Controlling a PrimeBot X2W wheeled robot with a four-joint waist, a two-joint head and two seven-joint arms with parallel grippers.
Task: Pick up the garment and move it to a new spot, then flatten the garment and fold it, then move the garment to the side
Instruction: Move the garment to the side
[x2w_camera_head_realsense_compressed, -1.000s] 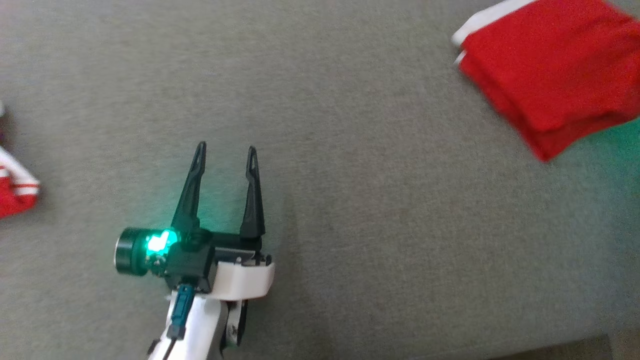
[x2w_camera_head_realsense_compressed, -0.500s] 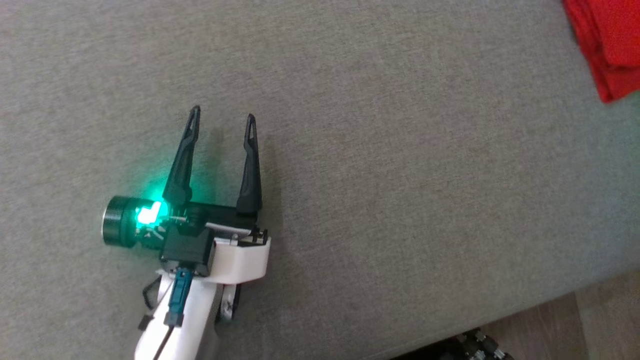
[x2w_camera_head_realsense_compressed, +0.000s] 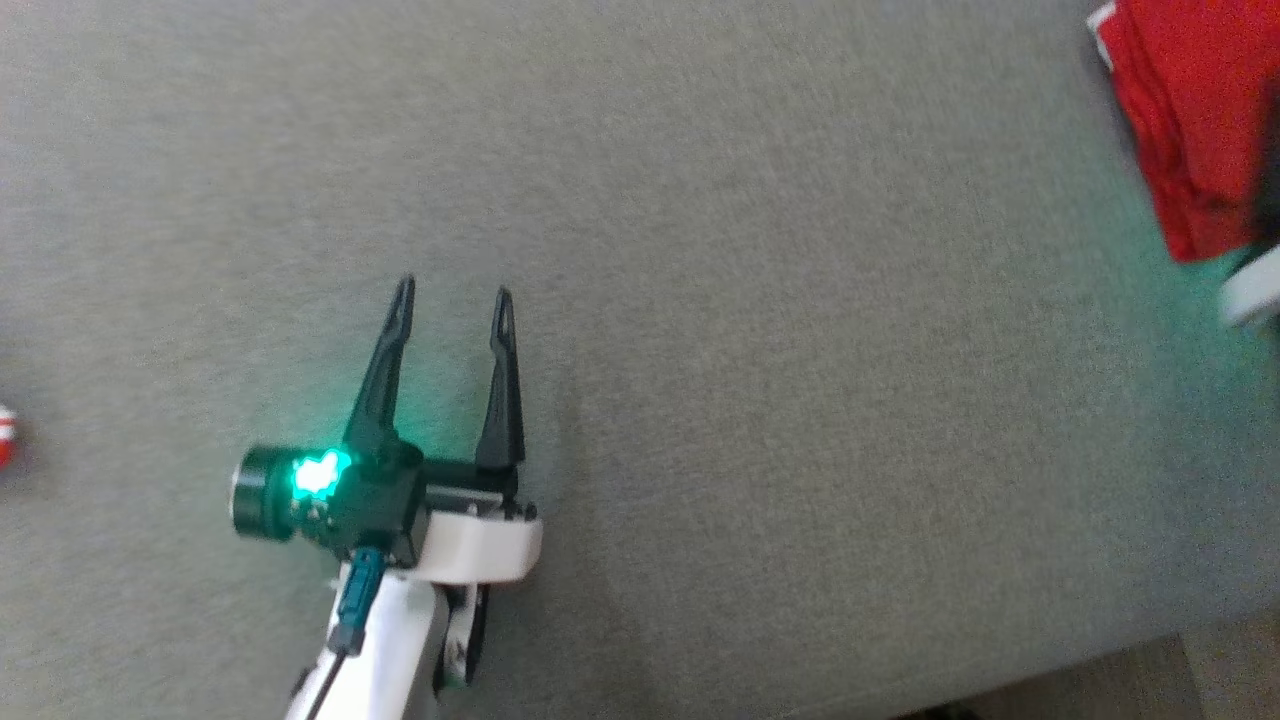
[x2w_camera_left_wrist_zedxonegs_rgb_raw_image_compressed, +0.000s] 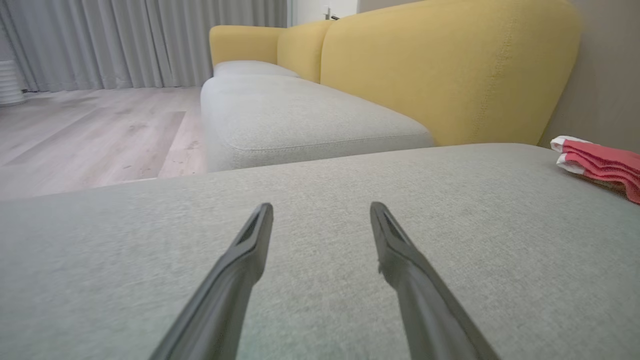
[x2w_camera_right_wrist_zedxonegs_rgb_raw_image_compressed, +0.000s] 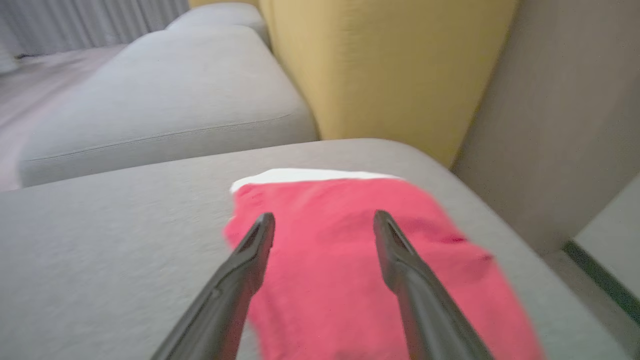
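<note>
The garment (x2w_camera_head_realsense_compressed: 1180, 120) is red with a white edge and lies folded at the far right of the grey cushion (x2w_camera_head_realsense_compressed: 760, 330). In the right wrist view my right gripper (x2w_camera_right_wrist_zedxonegs_rgb_raw_image_compressed: 324, 217) hovers open just over the garment (x2w_camera_right_wrist_zedxonegs_rgb_raw_image_compressed: 330, 270), with nothing between its fingers. A pale part of the right arm (x2w_camera_head_realsense_compressed: 1250, 290) shows at the garment's near edge. My left gripper (x2w_camera_head_realsense_compressed: 452, 292) stands open and empty over bare cushion, well to the left. The left wrist view shows the left gripper (x2w_camera_left_wrist_zedxonegs_rgb_raw_image_compressed: 321, 210) with the garment (x2w_camera_left_wrist_zedxonegs_rgb_raw_image_compressed: 600, 161) far off to its right.
The cushion's front edge and wooden floor (x2w_camera_head_realsense_compressed: 1230, 670) run along the bottom right. A small red-and-white item (x2w_camera_head_realsense_compressed: 4, 438) pokes in at the left edge. Yellow sofa backs (x2w_camera_left_wrist_zedxonegs_rgb_raw_image_compressed: 450, 70) and a grey wall (x2w_camera_right_wrist_zedxonegs_rgb_raw_image_compressed: 560, 110) stand beyond the garment.
The head camera has swung, so the whole picture has shifted. A pale part of the right arm has come into view beside the garment. The left gripper stays open.
</note>
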